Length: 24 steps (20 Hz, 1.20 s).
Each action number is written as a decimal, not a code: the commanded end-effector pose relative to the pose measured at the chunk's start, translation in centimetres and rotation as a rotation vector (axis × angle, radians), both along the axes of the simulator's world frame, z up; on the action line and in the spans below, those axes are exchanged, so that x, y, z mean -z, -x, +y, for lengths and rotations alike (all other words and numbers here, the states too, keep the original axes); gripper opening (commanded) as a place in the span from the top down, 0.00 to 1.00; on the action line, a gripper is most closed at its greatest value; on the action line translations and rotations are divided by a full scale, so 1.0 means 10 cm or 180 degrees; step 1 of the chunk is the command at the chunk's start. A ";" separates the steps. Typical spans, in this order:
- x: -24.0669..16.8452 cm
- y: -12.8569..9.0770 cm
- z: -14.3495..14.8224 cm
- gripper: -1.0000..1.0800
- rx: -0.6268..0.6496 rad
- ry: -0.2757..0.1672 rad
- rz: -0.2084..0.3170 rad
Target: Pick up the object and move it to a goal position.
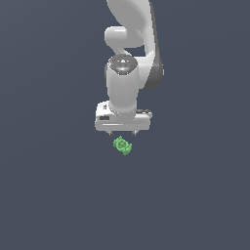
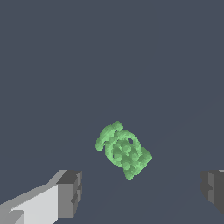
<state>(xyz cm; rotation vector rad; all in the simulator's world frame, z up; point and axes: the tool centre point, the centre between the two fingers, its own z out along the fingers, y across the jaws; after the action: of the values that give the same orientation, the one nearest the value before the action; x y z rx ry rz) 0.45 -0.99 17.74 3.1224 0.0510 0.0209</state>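
I have the jaws spread wide, hovering over the green object [image 1: 122,145], which lies on the surface between them, ungrasped. The grasp, lift and carry to goal all remain.

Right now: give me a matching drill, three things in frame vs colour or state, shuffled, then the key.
Things:
1. green knobbly object
2. tool
3. arm

Descriptions:
A. white, rising out of the exterior view's top edge
B. open, fingers set wide apart, nothing between them
C. bright green, lying free on the dark surface below the fingers

Pairs: 1-C, 2-B, 3-A
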 end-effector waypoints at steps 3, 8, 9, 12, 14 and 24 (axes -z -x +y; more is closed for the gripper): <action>-0.01 -0.01 -0.01 0.04 0.0011 0.0000 -0.0006; -0.15 -0.08 -0.06 0.04 0.0116 0.0001 -0.0058; -0.17 -0.09 -0.07 0.04 0.0132 0.0001 -0.0065; -0.19 -0.10 -0.07 0.04 0.0146 0.0001 -0.0070; -0.17 -0.10 -0.07 0.04 0.0129 0.0001 -0.0066; -0.06 -0.07 -0.07 0.04 -0.0196 0.0009 -0.0045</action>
<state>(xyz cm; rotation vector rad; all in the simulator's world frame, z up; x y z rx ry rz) 1.21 -1.69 18.59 3.1182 0.1125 0.0462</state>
